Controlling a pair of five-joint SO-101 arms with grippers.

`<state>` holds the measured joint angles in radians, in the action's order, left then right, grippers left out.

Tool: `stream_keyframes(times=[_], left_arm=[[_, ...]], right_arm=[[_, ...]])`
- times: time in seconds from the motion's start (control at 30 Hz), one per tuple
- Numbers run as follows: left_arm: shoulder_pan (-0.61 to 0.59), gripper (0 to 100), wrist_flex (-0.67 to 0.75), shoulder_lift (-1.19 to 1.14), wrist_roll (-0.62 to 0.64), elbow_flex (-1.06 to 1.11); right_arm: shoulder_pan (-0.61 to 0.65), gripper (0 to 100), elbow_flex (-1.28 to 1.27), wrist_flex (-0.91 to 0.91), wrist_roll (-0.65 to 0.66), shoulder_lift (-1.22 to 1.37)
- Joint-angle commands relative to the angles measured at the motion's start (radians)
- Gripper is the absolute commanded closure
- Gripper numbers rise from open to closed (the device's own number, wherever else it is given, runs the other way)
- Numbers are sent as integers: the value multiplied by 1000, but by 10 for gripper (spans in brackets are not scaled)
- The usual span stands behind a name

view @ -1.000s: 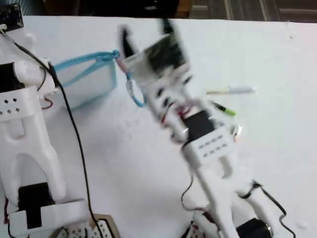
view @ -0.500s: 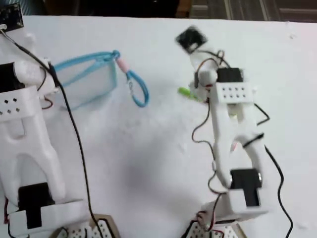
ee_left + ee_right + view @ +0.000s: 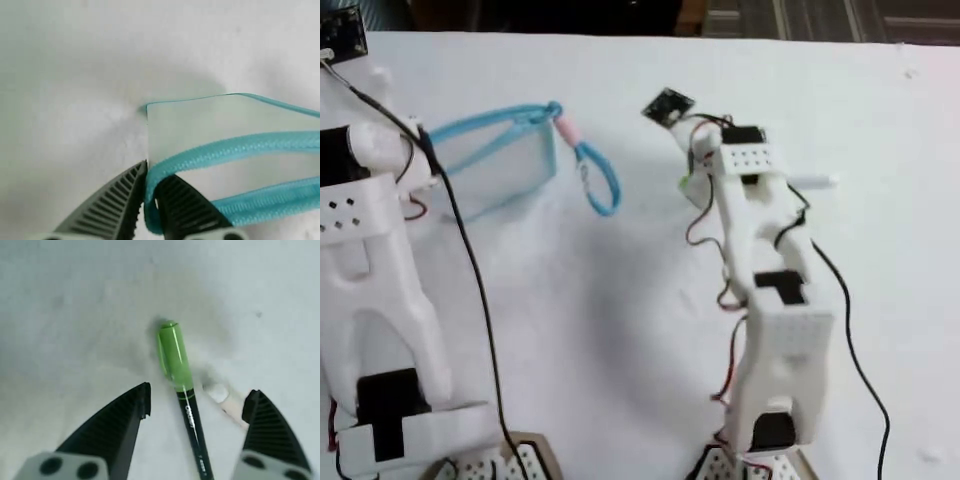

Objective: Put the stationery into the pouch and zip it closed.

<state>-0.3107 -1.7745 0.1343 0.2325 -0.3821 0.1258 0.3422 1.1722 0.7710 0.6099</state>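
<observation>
Right gripper [image 3: 198, 394]: arm stretched forward over the table [image 3: 620, 320], wrist bent down, my fingers spread wide, gripping nothing, one either side of the green-capped pen [image 3: 181, 385]. Pen: flat on the table, long axis running down the gap between my fingers, green cap pointing away from my wrist. Left gripper [image 3: 148, 176]: fingers pinched together on the zip edge at a corner of the pouch [image 3: 200, 125], well apart from the pen.
</observation>
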Motion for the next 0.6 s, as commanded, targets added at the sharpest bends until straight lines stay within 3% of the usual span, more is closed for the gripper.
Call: stream_keyframes(times=[0.0, 0.17, 0.37, 0.47, 0.57], left_arm=[[-2, 977, 11, 5, 0, -35], [-2, 977, 11, 5, 0, -35], [-2, 977, 11, 5, 0, -35], [-2, 977, 11, 5, 0, -35], [-2, 977, 11, 5, 0, -35]], right_arm=[[21, 704, 181, 71, -14, 111], [15, 727, 416, 231, -11, 298], [-18, 995, 706, 361, -11, 447], [-27, 940, 830, 430, -14, 481], [-25, 987, 957, 513, -15, 487]])
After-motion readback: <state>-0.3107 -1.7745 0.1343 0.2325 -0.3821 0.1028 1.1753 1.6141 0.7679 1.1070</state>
